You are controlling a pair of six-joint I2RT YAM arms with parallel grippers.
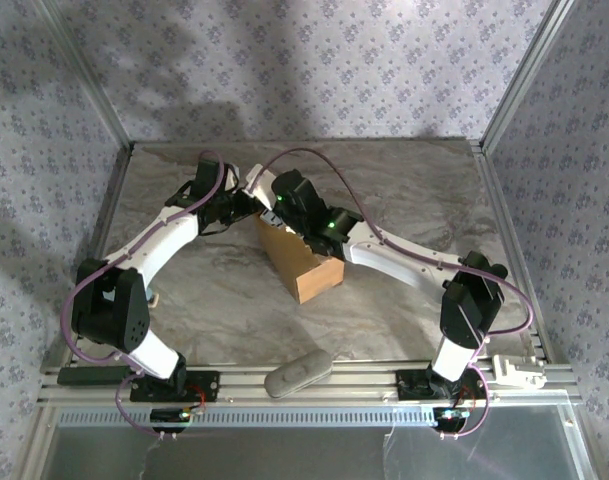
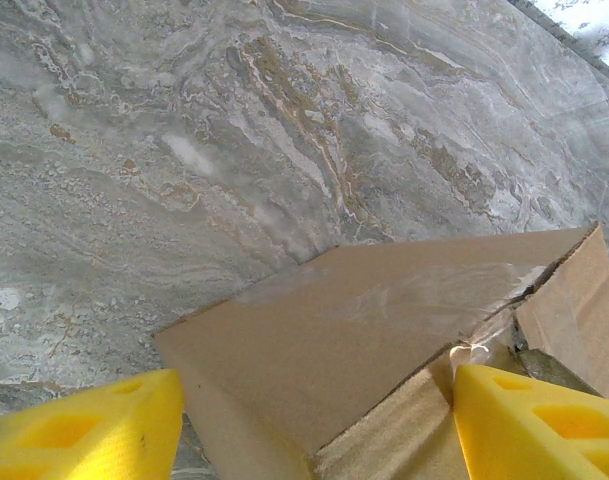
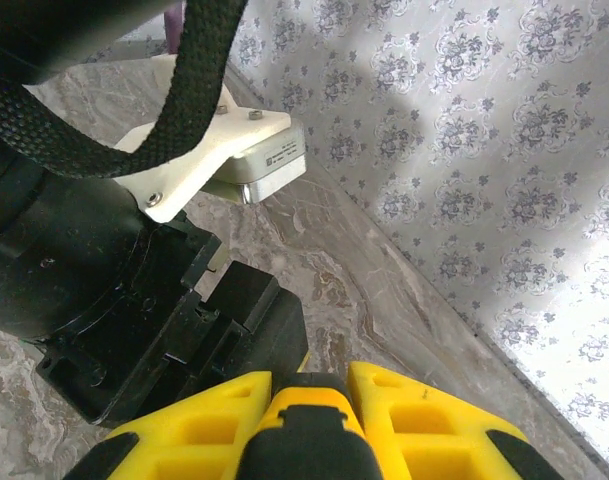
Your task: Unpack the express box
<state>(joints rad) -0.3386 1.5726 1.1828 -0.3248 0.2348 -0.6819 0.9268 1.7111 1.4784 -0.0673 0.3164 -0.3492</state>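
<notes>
Express box mid-counter, worked from both sides.

Left fingers spread wide, straddling the taped flap, likely to steady or pry it. Right fingers pinching a black-and-yellow tool, perhaps a cutter for the seam. Box contents hidden.

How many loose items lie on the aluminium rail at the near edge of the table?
3: a dark bar at the left end, a grey oblong object between the arm bases and a white plastic part at the right end. Others may be hidden behind the arms.
</notes>
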